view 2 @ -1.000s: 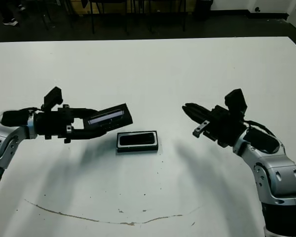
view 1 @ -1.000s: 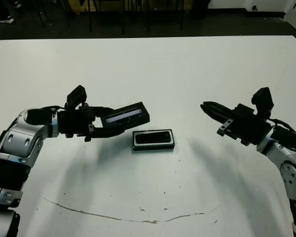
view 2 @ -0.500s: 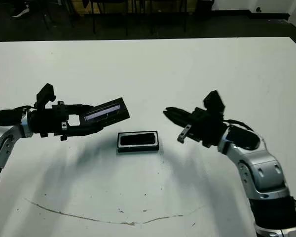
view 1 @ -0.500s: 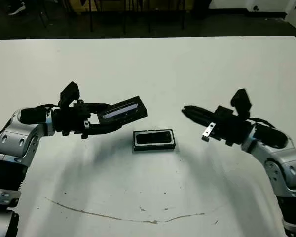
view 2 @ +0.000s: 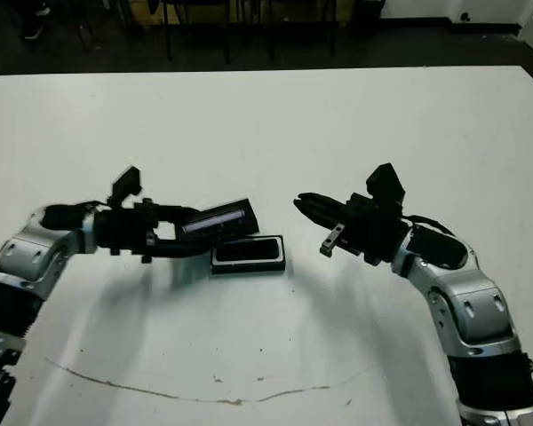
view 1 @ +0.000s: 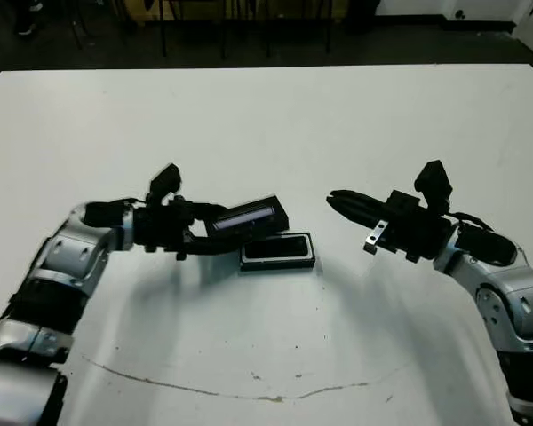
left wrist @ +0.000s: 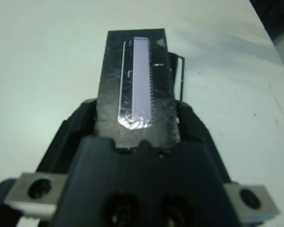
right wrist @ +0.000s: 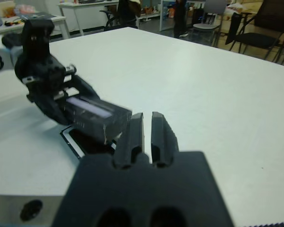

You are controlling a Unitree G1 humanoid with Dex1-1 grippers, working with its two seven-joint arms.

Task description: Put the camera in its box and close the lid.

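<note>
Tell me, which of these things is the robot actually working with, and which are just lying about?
In use:
lid, held in the left gripper
box, with the camera in it
right gripper, empty

Lying about:
brown crack line on the table
chairs beyond it

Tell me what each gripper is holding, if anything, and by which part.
The left gripper holds the lid by one short end, its long sides between the fingers. The right gripper holds nothing.
</note>
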